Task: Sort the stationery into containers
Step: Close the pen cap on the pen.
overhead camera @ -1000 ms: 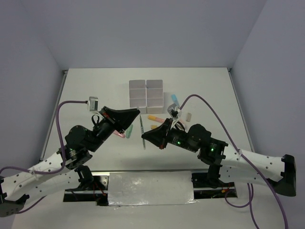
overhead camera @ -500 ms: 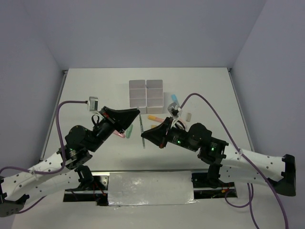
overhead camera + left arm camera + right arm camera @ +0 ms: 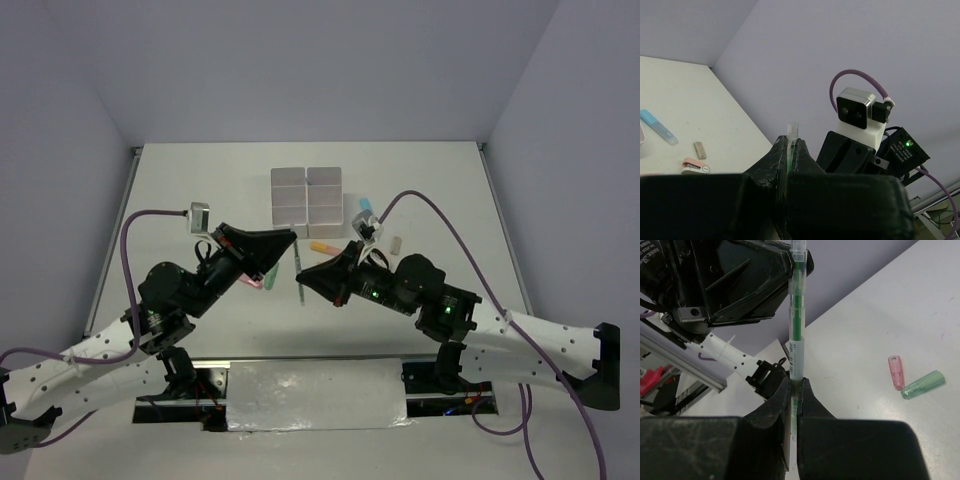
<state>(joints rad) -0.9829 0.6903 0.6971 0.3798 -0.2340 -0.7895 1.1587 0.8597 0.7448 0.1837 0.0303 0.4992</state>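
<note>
We see the right gripper (image 3: 795,385) closed tight on the middle of a thin green pen (image 3: 796,315) — one end is pinched between the shut fingers of the left gripper (image 3: 791,145). Off to the right gripper's side, a pink marker (image 3: 895,371) and a green marker (image 3: 922,384) lie touching on the table (image 3: 890,315). Beyond both grippers stand the white containers (image 3: 307,195) — well apart from them, with a blue marker (image 3: 657,126) nearby.

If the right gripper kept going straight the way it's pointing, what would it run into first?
Probably the left gripper. Both are shut on the same green pen, which runs from the right gripper straight toward it. Depth is hard to judge.
</note>
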